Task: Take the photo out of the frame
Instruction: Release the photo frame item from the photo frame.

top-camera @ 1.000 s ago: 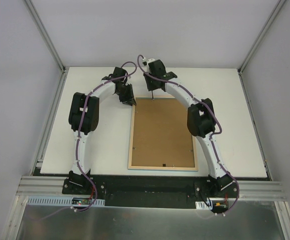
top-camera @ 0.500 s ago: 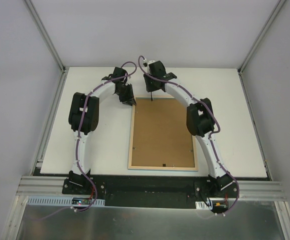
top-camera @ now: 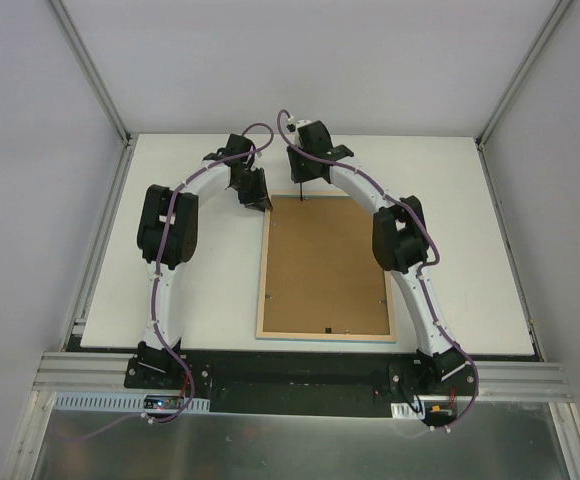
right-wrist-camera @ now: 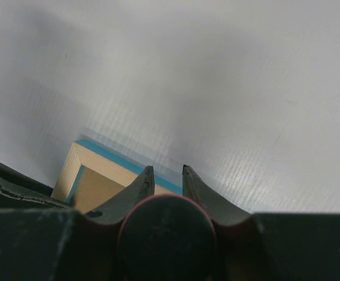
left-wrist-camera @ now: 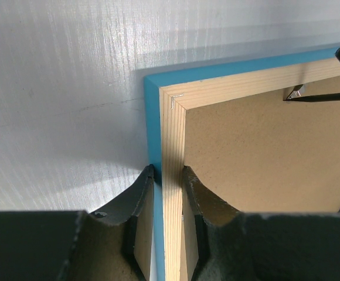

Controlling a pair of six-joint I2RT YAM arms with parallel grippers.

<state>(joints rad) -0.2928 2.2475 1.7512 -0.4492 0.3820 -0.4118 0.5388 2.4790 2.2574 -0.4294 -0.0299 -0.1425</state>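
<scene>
Nothing has shifted, we see: left claw (left-wrist-camera: 167, 171) clamps the frame (left-wrist-camera: 173, 117) at eleven o'clock; right claw (right-wrist-camera: 166, 170) grips a screwdriver (right-wrist-camera: 167, 237) at twelve.

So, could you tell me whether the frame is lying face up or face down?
Face down: the frame shows its brown back panel upward, rimmed in pale wood, with the turquoise front edge underneath.
</scene>
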